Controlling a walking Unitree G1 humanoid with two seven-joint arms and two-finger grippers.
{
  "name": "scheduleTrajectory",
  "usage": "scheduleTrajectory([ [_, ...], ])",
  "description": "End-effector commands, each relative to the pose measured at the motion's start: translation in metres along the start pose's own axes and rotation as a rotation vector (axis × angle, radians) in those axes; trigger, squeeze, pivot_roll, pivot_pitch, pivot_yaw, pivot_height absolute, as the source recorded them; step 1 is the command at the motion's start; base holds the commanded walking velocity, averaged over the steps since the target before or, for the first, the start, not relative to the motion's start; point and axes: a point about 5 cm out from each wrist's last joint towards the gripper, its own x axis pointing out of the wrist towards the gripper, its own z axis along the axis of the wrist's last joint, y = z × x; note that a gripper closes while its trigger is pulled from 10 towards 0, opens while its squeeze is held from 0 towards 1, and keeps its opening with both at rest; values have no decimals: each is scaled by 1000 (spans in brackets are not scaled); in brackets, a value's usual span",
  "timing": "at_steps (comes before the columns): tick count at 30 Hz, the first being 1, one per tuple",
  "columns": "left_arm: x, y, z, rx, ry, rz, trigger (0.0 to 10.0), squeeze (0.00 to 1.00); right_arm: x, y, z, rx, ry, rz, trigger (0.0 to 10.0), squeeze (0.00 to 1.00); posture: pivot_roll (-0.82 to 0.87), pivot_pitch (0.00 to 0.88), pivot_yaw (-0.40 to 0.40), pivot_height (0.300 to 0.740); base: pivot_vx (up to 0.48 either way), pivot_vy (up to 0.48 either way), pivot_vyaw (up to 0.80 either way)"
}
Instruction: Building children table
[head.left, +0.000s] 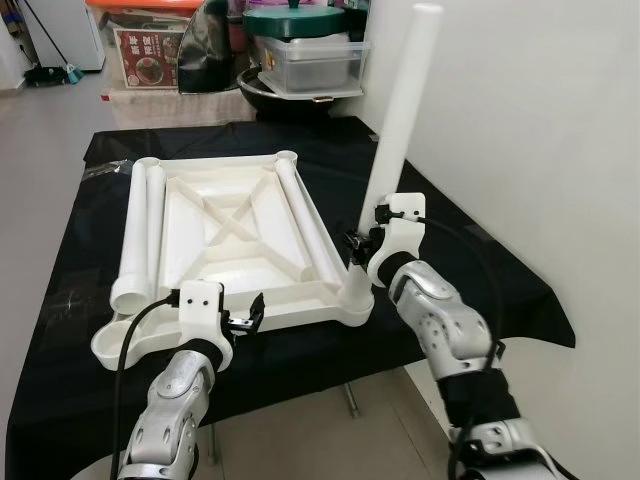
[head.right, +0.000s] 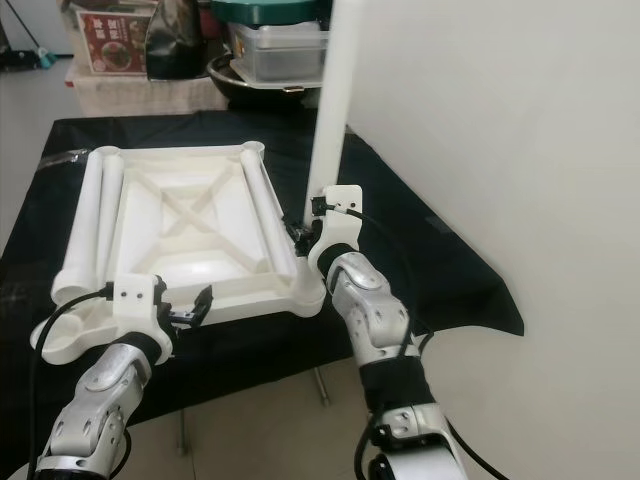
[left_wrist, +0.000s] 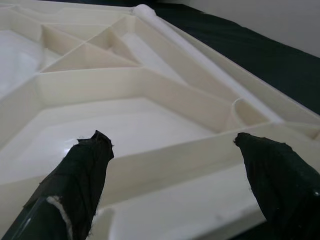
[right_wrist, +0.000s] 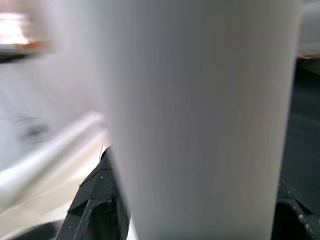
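A white plastic tabletop (head.left: 232, 262) lies upside down on a black cloth (head.left: 460, 270). A white tube leg (head.left: 400, 110) stands upright in its near right corner socket (head.left: 356, 296). My right gripper (head.left: 362, 245) is shut on this leg low down; in the right wrist view the leg (right_wrist: 200, 115) sits between the black fingers (right_wrist: 97, 200). Two more legs (head.left: 138, 235) lie along the tabletop's left side, and one leg (head.left: 310, 220) lies along its right rim. My left gripper (head.left: 250, 315) is open at the near rim, its fingers (left_wrist: 82, 170) spread in front of the ribbed underside (left_wrist: 150, 80).
A white wall (head.left: 540, 120) runs close along the right. Behind the table stand a dark wok (head.left: 290, 95), a clear tub (head.left: 315, 60) and a printed box (head.left: 145, 50). Grey floor (head.left: 40, 150) lies to the left. The cloth's front edge (head.left: 330, 385) is just before me.
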Motion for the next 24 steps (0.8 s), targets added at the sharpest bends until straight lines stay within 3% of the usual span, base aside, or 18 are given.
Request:
scheduleTrajectory([
  [1, 1, -2, -2, 1, 5, -8, 10000, 0, 3, 27, -2, 16, 12, 188, 10000, 0, 89, 0, -114, 740, 0, 0, 0],
  [3, 1, -3, -2, 1, 5, -8, 10000, 0, 1, 32, -4, 33, 21, 236, 10000, 0, 92, 0, -117, 740, 0, 0, 0],
  [4, 1, -3, -1, 1, 4, -7, 10000, 0, 0, 34, -10, 33, 41, 249, 7922, 0, 92, 0, -117, 740, 0, 0, 0],
  [5, 1, -3, -1, 1, 3, -6, 10000, 0, 0, 34, -16, 23, 59, 242, 6902, 0, 92, 0, -117, 740, 0, 0, 0],
  [6, 1, -3, -1, 1, 3, -6, 10000, 0, 0, 34, -16, 23, 59, 242, 6902, 0, 92, 0, -117, 740, 0, 0, 0],
  [7, 1, -3, -1, 1, 2, -5, 10000, 0, 0, 34, -22, 8, 83, 227, 5490, 0, 92, 0, -117, 740, 0, 0, 0],
  [8, 1, -3, -1, 1, 2, -5, 10000, 0, 0, 34, -22, 8, 83, 227, 5490, 0, 92, 0, -117, 740, 0, 0, 0],
  [9, 1, -3, -1, 1, 2, -4, 10000, 0, 1, 31, -27, -9, 103, 202, 3647, 0, 95, 0, -119, 740, 0, 0, 0],
  [10, 1, -3, -1, 1, 2, -4, 10000, 0, 1, 31, -27, -9, 103, 202, 3647, 0, 95, 0, -119, 740, 0, 0, 0],
  [11, 1, -3, -1, 1, 2, -5, 10000, 0, 3, 26, -31, 1, 120, 151, 0, 0, 95, 0, -118, 740, 0, 0, 0],
  [14, 1, -3, -1, 0, 2, -5, 10000, 0, 4, 20, -35, 7, 135, 92, 0, 0, 95, 0, -118, 740, 0, 0, 0],
  [16, 0, -4, -2, -1, 5, -8, 10000, 0, 0, -28, -53, -5, 241, -363, 0, 0, 89, 0, -112, 740, 0, 0, 0],
  [17, 0, -4, -2, -1, 5, -8, 10000, 0, 0, -28, -53, -5, 241, -363, 0, 0, 89, 0, -112, 740, 0, 0, 0],
  [19, 0, -4, -3, -1, 7, -11, 10000, 0, -17, -55, -64, 13, 302, -648, 0, 0, 93, 0, -114, 740, 0, 0, 0],
  [22, -1, -4, -3, -1, 9, -12, 10000, 0, -30, -57, -63, -9, 293, -753, 0, 0, 86, 0, -110, 740, 0, 0, 0],
  [24, -1, -4, -3, -1, 10, -11, 10000, 0, -30, -56, -62, -20, 292, -762, 0, 0, 86, 0, -109, 740, 0, 0, 0],
])
